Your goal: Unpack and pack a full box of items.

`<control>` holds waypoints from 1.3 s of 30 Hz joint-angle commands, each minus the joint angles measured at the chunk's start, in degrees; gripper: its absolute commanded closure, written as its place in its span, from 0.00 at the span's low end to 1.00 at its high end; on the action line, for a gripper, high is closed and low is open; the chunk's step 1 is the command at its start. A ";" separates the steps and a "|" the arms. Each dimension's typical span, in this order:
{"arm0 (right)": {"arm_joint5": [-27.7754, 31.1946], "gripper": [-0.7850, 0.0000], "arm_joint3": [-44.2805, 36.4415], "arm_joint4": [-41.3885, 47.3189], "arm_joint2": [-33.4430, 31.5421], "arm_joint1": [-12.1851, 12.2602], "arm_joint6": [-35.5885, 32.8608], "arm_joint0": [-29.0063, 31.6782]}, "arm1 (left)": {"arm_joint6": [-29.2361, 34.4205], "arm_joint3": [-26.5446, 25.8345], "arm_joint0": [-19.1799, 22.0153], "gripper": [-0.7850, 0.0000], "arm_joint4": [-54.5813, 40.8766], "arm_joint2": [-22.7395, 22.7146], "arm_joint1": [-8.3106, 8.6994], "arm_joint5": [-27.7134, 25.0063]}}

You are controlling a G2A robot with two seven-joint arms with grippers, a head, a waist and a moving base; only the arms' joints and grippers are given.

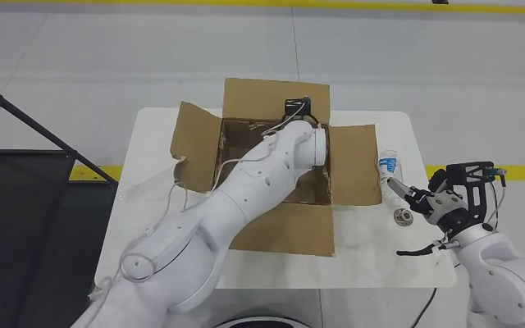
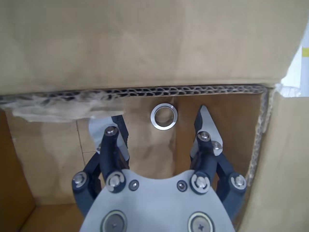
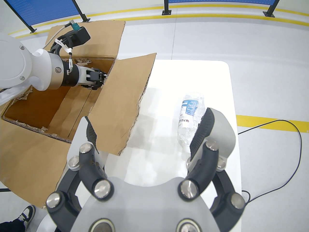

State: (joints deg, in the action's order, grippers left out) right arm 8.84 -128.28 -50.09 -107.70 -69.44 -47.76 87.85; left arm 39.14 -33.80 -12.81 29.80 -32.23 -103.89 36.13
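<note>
- The cardboard box (image 1: 287,230) stands open on the table (image 1: 369,262).
- The left gripper (image 2: 159,114) is inside it, spread, near a metal ring (image 2: 152,117) on the box floor.
- A bottle (image 1: 388,166) lies right of the box.
- The right gripper (image 3: 148,117) is spread and empty beside the bottle.

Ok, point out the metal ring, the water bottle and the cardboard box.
metal ring (image 2: 164,126), left wrist view, on its rim.
water bottle (image 3: 190,106), right wrist view, on its label.
cardboard box (image 1: 354,164), top view, on an open flap.

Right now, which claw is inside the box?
The left claw, open inside the cardboard box by a metal ring. The right claw hangs outside it, over the white table near the plastic bottle.
</note>
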 commanded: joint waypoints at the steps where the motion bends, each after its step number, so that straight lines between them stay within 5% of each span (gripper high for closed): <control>1: 0.01 0.00 0.00 0.00 0.00 0.00 0.00 0.00 | -0.11 -2.49 -0.83 0.17 0.67 -1.27 0.96 0.21; 9: 0.01 0.00 0.00 0.00 0.00 0.00 0.00 0.00 | -0.65 -14.00 -7.46 0.33 6.92 -6.38 5.67 1.30; 20: 0.01 0.00 0.00 0.00 0.00 0.00 0.00 0.00 | 1.90 -32.46 -19.40 0.36 16.27 -15.64 11.66 0.02; 29: 0.01 0.00 0.00 0.00 0.00 0.00 0.00 0.00 | 15.22 -30.86 -19.07 0.14 16.91 -17.78 12.96 -7.94; 36: 0.01 0.00 0.00 0.00 0.00 0.00 0.00 0.00 | 19.25 -24.68 -14.81 0.25 15.92 -15.92 11.75 -9.61; 38: 0.01 0.00 0.00 0.00 0.00 0.00 0.00 0.00 | 19.04 -22.89 -13.75 0.44 15.31 -15.23 11.17 -9.59; 39: 0.01 0.00 0.00 0.00 0.00 0.00 0.00 0.00 | 18.96 -21.94 -13.25 0.45 14.80 -14.90 10.85 -9.71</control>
State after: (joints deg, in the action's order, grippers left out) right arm 8.84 -128.28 -50.09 -107.70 -69.44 -47.76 87.85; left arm 58.24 -56.79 -26.56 45.10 -47.47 -92.73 26.52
